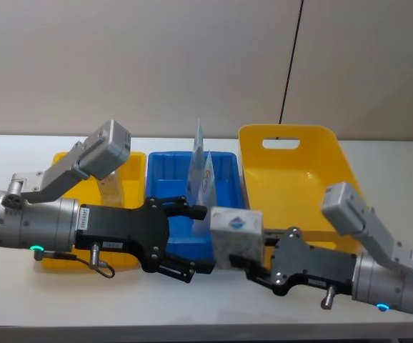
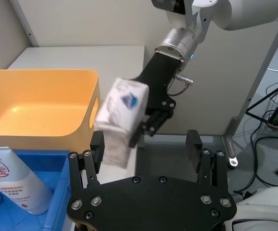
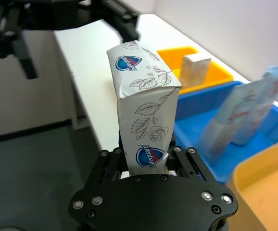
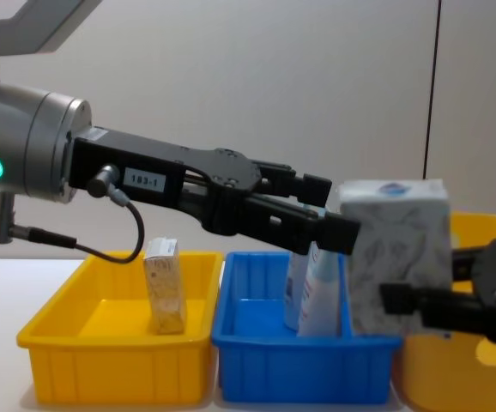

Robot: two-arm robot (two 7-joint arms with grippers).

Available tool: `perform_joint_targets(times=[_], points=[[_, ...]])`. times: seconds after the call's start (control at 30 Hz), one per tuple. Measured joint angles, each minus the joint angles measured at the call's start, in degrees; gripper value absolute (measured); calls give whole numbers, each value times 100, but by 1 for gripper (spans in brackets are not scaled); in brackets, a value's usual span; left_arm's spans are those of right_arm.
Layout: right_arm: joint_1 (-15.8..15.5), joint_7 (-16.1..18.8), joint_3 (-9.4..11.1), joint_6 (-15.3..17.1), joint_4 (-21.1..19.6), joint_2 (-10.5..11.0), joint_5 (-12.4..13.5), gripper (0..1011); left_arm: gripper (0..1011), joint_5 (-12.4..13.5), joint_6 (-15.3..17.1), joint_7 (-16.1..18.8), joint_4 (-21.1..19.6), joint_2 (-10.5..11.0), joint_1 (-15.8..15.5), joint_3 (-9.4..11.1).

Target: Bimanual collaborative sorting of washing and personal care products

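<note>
My right gripper (image 1: 253,266) is shut on the lower end of a white-grey patterned carton (image 1: 235,236) with a blue mark, holding it upright in the air in front of the blue bin (image 1: 185,182). The carton (image 3: 144,110) rises straight from the right gripper (image 3: 146,166). My left gripper (image 1: 198,241) is open, its fingertips right beside the carton's left side without closing on it. From the left wrist the carton (image 2: 122,115) hangs just ahead of the left finger (image 2: 96,144). Two pale tubes (image 1: 201,175) with red print stand in the blue bin. A beige carton (image 4: 166,287) stands in the left yellow bin (image 4: 111,360).
A large yellow bin (image 1: 299,171) with a handle slot sits at the right, behind my right arm. The three bins stand in a row near the table's far side. The white table's front edge (image 1: 206,314) runs below both arms.
</note>
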Motion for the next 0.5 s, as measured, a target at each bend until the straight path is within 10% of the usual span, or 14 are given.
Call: perform_joint_targets(times=[0.5], points=[[-516, -1123, 605, 12, -357, -119, 267, 373, 1001, -58, 93, 7, 54, 13, -46, 10]])
